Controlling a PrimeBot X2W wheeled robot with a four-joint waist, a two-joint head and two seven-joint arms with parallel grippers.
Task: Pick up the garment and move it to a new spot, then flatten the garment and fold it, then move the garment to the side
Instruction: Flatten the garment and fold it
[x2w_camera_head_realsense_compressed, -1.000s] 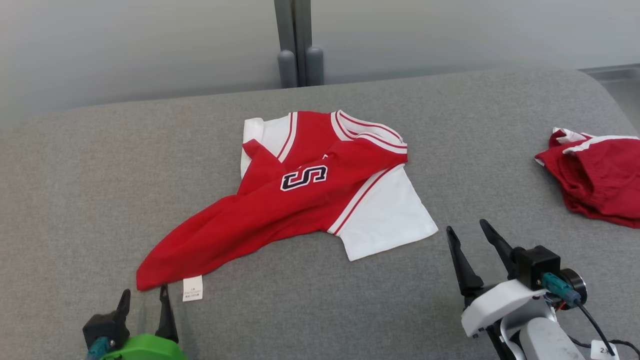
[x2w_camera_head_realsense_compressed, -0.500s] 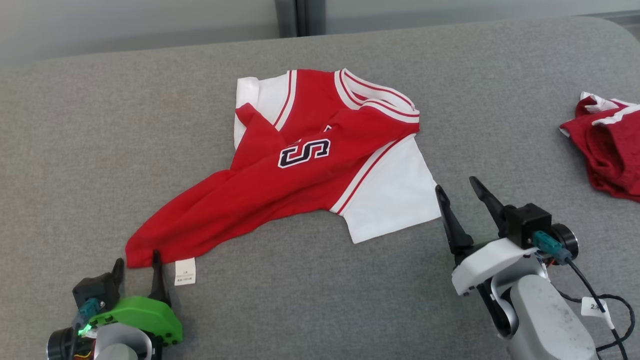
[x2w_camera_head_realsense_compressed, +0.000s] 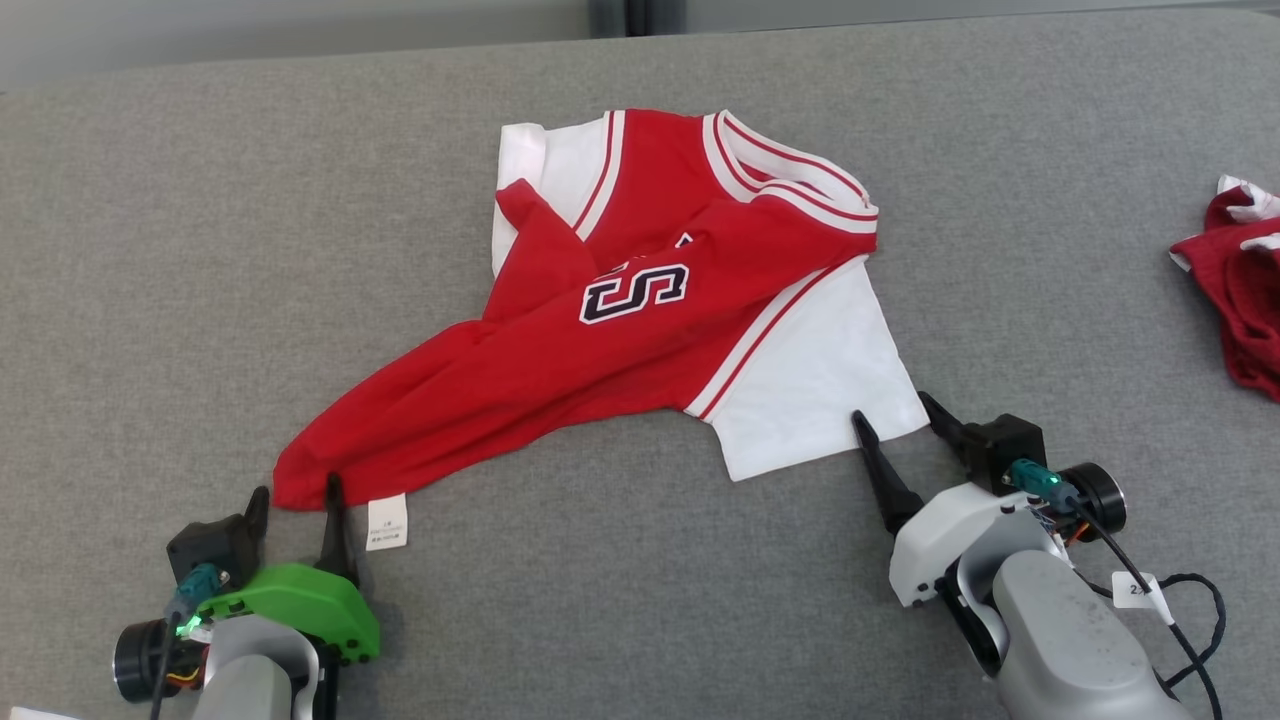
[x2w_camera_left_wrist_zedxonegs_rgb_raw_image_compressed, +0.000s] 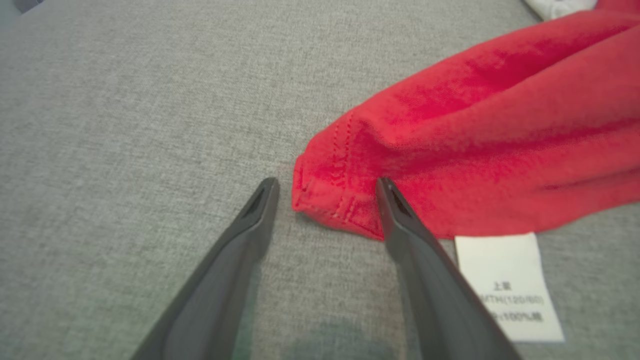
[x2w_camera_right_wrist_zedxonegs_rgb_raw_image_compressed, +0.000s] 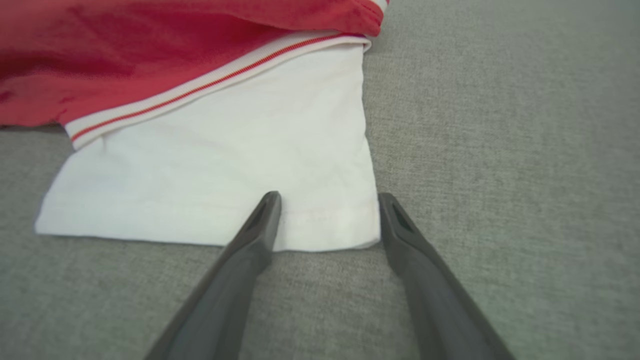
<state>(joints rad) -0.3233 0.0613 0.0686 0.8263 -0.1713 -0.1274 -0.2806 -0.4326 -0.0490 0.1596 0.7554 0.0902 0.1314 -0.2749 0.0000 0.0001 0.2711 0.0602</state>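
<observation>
- Left gripper (x2w_camera_head_realsense_compressed: 297, 487): jaws spread wide, holding nothing; tips straddle the red hem corner of the jersey (x2w_camera_head_realsense_compressed: 600, 370), just beside its white care label (x2w_camera_head_realsense_compressed: 387, 522).
- Right gripper (x2w_camera_head_realsense_compressed: 892, 407): jaws spread, empty; tips straddle the white sleeve (x2w_camera_head_realsense_compressed: 820, 390) at its near corner.
- Jersey lies rumpled mid grey fabric surface (x2w_camera_head_realsense_compressed: 150, 250); second red garment (x2w_camera_head_realsense_compressed: 1240, 300) well apart, right.
</observation>
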